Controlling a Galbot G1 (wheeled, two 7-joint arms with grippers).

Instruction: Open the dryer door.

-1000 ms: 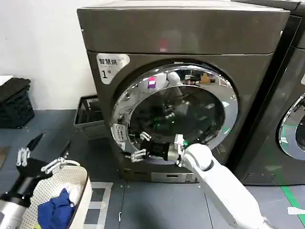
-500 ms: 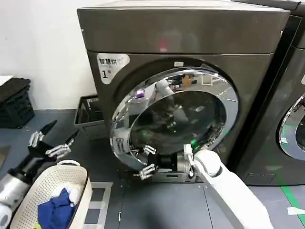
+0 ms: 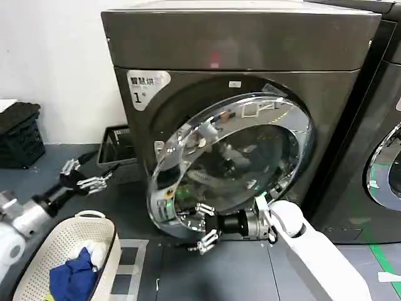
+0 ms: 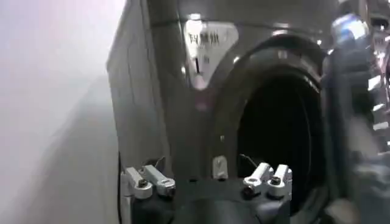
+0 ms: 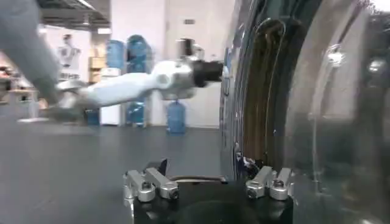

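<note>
**Dryer door: swing-out in progress, right tool at lower rim**

Procedure notes, as judged from here:
- The right tool (image 3: 205,229) sits at the lower free edge of the dryer door (image 3: 235,160), fingers spread wide, nothing clamped. One finger reads as behind the rim, the other in front; contact can't be confirmed.
- Best practice: pull along the hinge arc, not straight back. Hinge appears to be on the side toward the neighbouring machine, so the free edge should travel out and round toward that side.
- Keep the tool low on the rim; chrome looks slick, so hook rather than pinch.
- The left tool (image 3: 88,177) hovers over the floor beside the dryer (image 3: 238,41), fingers wide, empty. Keep it clear of the swing path and the laundry basket (image 3: 62,248).

Appearance: door is partly open, tilted off the front panel, with a dark gap at its free edge. Wide mirror-chrome ring, dark tinted glass. Dryer body is bronze-grey; white "1" sticker (image 3: 148,84) at the upper corner.
</note>
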